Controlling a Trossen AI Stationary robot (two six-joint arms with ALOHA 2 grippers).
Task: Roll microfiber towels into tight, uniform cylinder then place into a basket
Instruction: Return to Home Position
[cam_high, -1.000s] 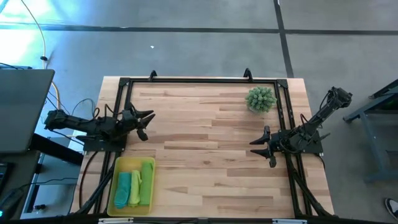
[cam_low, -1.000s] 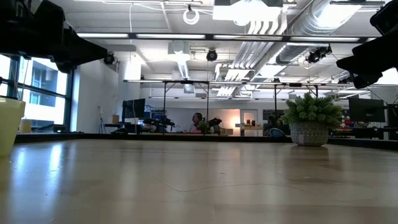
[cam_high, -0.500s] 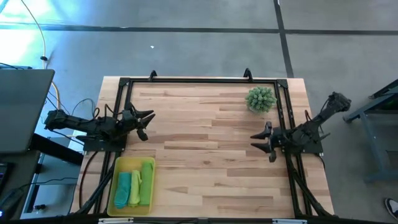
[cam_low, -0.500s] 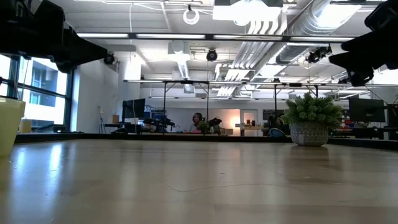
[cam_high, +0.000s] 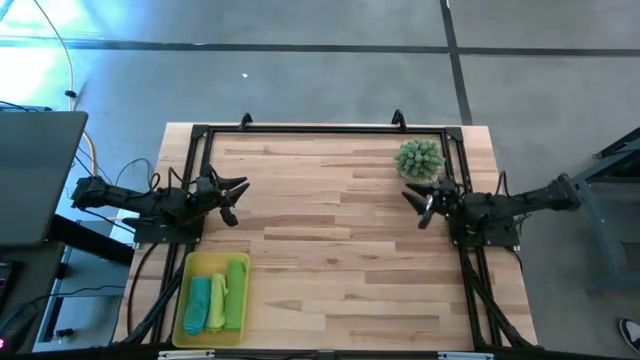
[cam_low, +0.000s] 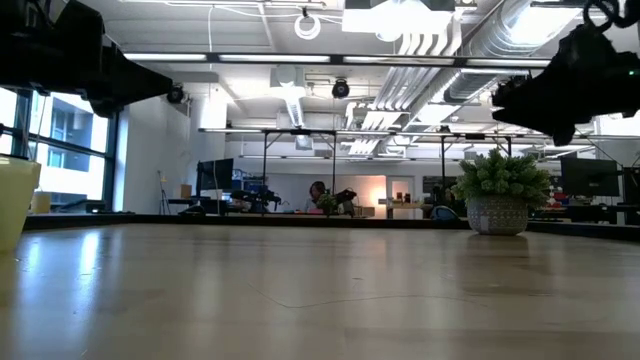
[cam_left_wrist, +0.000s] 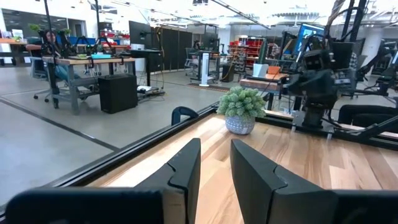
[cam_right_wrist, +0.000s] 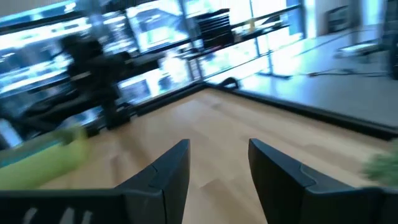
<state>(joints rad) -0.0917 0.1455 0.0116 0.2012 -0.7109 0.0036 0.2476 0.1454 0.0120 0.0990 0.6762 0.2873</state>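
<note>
Three rolled microfiber towels lie side by side in the yellow basket (cam_high: 212, 262) at the table's near left: a teal one (cam_high: 199, 298) and two lime green ones (cam_high: 218, 302) (cam_high: 237, 290). My left gripper (cam_high: 238, 202) hovers open above the table's left side, just beyond the basket's far end, pointing level toward the right. Open too, my right gripper (cam_high: 415, 205) floats on the right side just near of the potted plant (cam_high: 419, 158), pointing level toward the left. Neither has anything between its fingers (cam_left_wrist: 186, 171) (cam_right_wrist: 168, 171).
The spiky green plant in its pot (cam_low: 498, 190) stands at the far right, close to my right gripper. A black frame (cam_high: 320, 129) runs along the far, left and right edges. Bare wood (cam_high: 330, 250) spans the middle of the table. A laptop (cam_high: 30, 175) sits off the left edge.
My right gripper has swung toward the table's far edge, up beside the plant, turning from a slant toward the near edge to point straight at the table's left. It has stayed open. The towels and basket have not moved.
</note>
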